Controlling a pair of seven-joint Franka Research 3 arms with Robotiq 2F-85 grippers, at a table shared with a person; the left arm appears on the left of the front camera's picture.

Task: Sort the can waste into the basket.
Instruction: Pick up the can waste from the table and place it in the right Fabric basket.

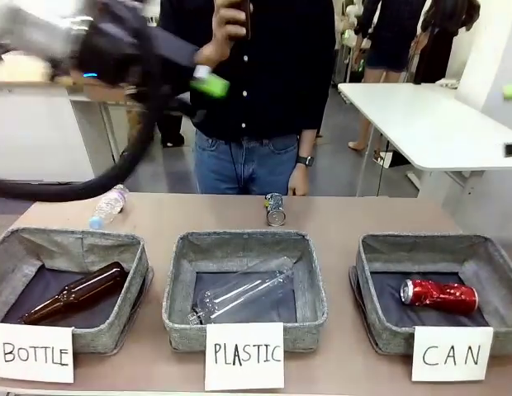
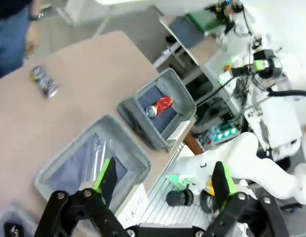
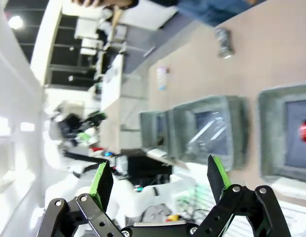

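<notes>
A: Where were the cans?
B: I saw the red can (image 1: 439,295) lying in the CAN basket (image 1: 421,242); the blue and silver can (image 1: 275,209) lay on the table (image 1: 363,214) by the far edge, near the person's hand (image 1: 299,182).
A: Left arm (image 1: 33,29)?
B: Blurred, high at upper left.

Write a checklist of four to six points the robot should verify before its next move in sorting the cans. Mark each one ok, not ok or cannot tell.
1. The left gripper is open and empty: ok.
2. The right gripper is open and empty: ok.
3. The dark blue and silver dented metal can lies free on the table, with nothing on it: ok.
4. The person's hand is well away from that can: not ok, it hangs close behind it at the far edge.
5. The grey fabric basket signed CAN has room: ok, it holds just the shiny red dented metal can.
</notes>
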